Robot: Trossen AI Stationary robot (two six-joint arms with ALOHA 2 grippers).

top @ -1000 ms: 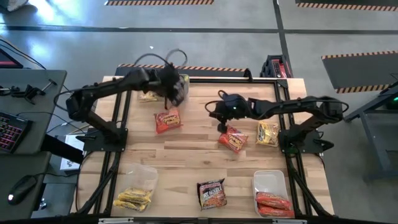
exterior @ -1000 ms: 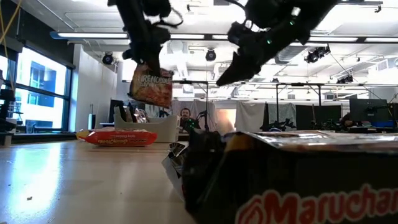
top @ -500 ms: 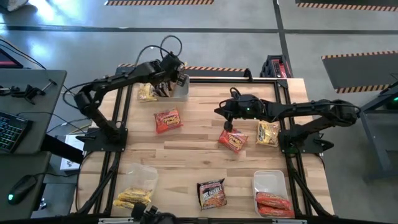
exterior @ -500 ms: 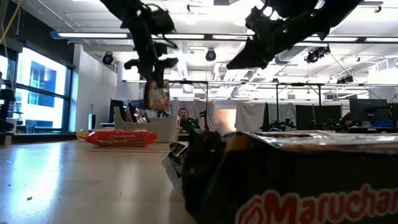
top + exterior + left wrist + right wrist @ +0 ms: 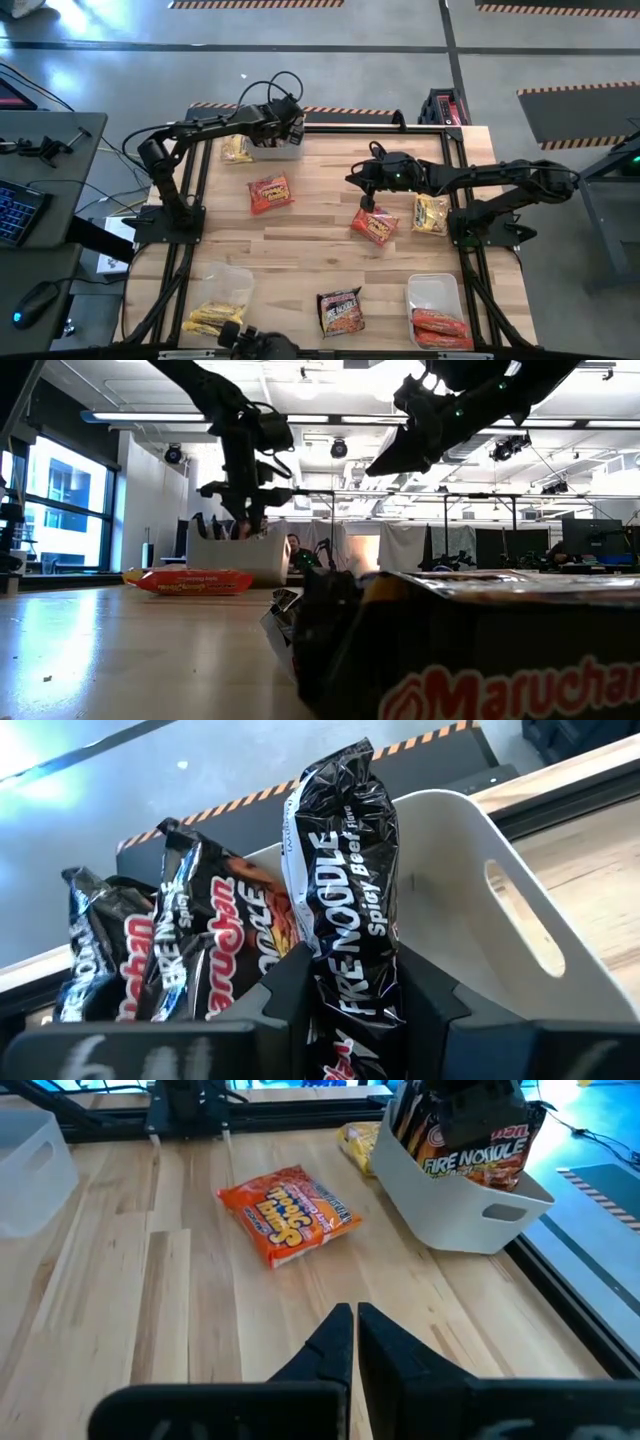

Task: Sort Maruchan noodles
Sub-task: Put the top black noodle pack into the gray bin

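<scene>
From above, the left hand [image 5: 281, 128] reaches into the white bin [image 5: 277, 151] at about eleven o'clock on the counter [image 5: 310, 245]. The right hand [image 5: 366, 203] hovers near centre, just over a red-orange packet [image 5: 374, 226]. Another red-orange packet [image 5: 270, 192] lies at ten o'clock, a yellow packet [image 5: 431, 214] at three and a dark packet [image 5: 341, 311] at six.

At counter level, the left hand [image 5: 243, 520] hangs over the bin [image 5: 235, 563] (its load is hidden here).

The left wrist camera shows its fingers [image 5: 285, 995] pinched on an upright black noodle packet [image 5: 343, 890] inside the bin [image 5: 470, 910], beside more black packets [image 5: 210, 945].

The right wrist camera shows the right hand [image 5: 355, 1342] fully closed and empty above bare wood.
</scene>
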